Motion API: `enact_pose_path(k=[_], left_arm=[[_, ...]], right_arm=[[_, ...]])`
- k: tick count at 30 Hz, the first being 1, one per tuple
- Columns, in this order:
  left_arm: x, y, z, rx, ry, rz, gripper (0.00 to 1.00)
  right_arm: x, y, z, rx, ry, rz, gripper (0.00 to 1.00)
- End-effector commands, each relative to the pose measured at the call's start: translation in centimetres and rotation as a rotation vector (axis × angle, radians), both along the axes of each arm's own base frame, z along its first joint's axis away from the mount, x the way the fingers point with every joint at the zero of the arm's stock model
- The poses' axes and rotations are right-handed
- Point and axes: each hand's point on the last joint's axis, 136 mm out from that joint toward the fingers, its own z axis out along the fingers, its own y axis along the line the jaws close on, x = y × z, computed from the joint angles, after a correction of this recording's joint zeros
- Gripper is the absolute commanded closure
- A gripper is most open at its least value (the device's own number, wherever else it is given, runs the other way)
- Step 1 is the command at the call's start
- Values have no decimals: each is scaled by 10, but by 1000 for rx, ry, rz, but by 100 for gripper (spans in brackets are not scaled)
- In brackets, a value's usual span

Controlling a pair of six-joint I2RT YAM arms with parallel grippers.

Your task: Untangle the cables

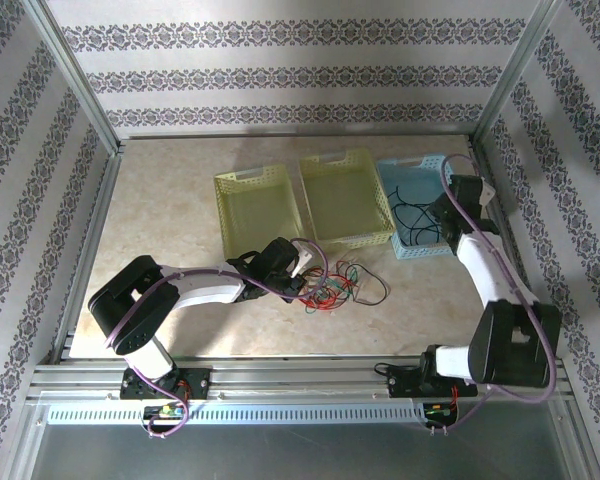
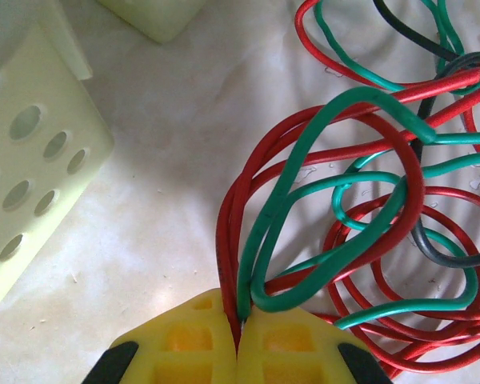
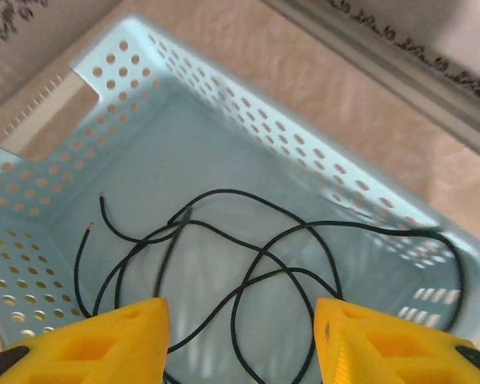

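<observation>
We're pinching red and green cables (image 2: 368, 96) in the left gripper (image 2: 238, 336), right gripper (image 3: 240, 320) spread over the basket (image 3: 224, 104), and should be pulling slowly.

Left fingers (image 2: 184, 344) clamped on cables (image 2: 368, 96); right fingers (image 3: 96, 340) spread apart.

Open table (image 1: 150, 200) at far left and right of the cables (image 1: 335, 285), up to the near rail (image 1: 280, 372). Blocked far by three baskets (image 1: 350, 238) in a close row. Narrow gap between baskets and cables.
</observation>
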Motion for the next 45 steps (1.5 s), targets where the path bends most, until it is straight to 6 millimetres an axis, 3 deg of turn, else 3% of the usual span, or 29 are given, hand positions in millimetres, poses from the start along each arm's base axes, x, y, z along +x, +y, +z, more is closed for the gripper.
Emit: enact_pose_path(k=[1,4,7,9,14,17,20,25,32,37,40,45], left_arm=[[1,7,-2,21,7,21,100],[0,6,-2,17,6,20,100],[0,6,-2,17,3,18,100],[0,7,-2,19,1,14,100],[1,6,-1,23,-2,8,100],[1,5,-1,23,-2,6,100],[3,4,1,26,-6,5,100],[4,2,3,19,-9,1,100],[4,-1,2,4,7,8,100],[4,-4,4,-11,10,6,100],[4,-4,5,-11,11,8,100],[4,-1,6,-2,3,8,100]], right_arm=[[-24,4,5,32,0,-10,49],[-46,14,17,68,-39,14,48],[-68,42,14,159,-30,99,48],[-84,67,0,213,31,184,48],[-139,134,-55,309,313,457,47],[-164,149,-82,324,432,512,47],[-178,153,-100,318,505,529,47],[-180,158,-124,283,581,549,45],[-156,160,-135,136,607,595,46],[-154,162,-148,4,675,625,50],[-150,168,-148,-74,695,648,60],[-148,167,-149,-106,695,629,98]])
